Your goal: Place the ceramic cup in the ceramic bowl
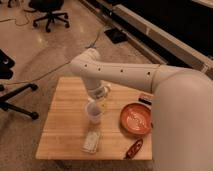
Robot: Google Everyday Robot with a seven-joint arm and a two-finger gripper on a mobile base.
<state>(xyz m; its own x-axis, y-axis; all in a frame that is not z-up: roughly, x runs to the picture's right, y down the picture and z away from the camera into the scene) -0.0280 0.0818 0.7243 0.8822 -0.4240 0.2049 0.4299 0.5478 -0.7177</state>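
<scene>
Pale ceramic handleless cup (94, 114) is waiting near the glossy red-orange ceramic bowl (135, 119), not yet inside; the end effector (99, 96) is hovering just above it, and I cannot tell its grip.

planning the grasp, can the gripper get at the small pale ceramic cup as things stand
Probably yes. The gripper hangs directly over the small pale handleless ceramic cup, which stands upright on the wooden table with nothing between them. The wide red-orange ceramic bowl sits apart beside it.
</scene>
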